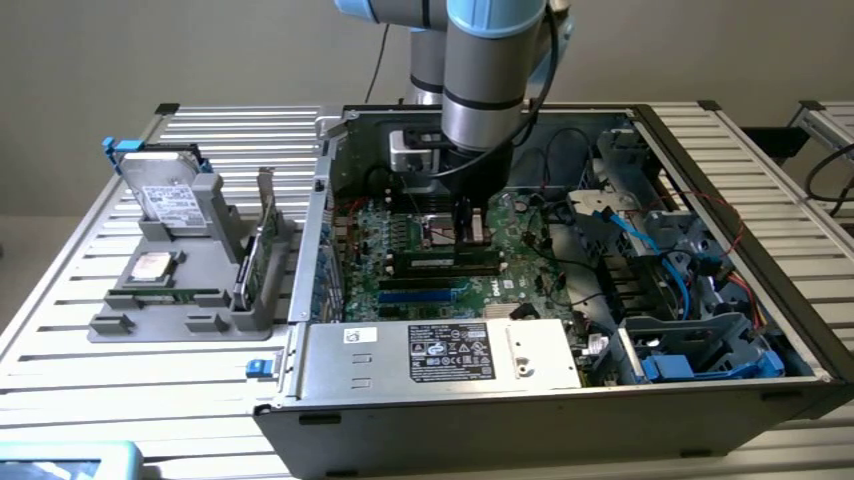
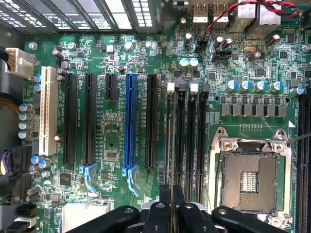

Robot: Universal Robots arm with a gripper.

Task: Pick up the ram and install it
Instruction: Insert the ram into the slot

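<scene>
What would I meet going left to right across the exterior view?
Silver hard drive → upright green expansion card → end effector lowered over the motherboard → blue cable inside the case's right half.

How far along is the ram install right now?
Done: pickup, the fingers are shut on the ram, seen edge-on. In hand: it hangs lined up along the black memory slots beside the empty CPU socket. Left: seating it; it does not look pressed home yet.
</scene>
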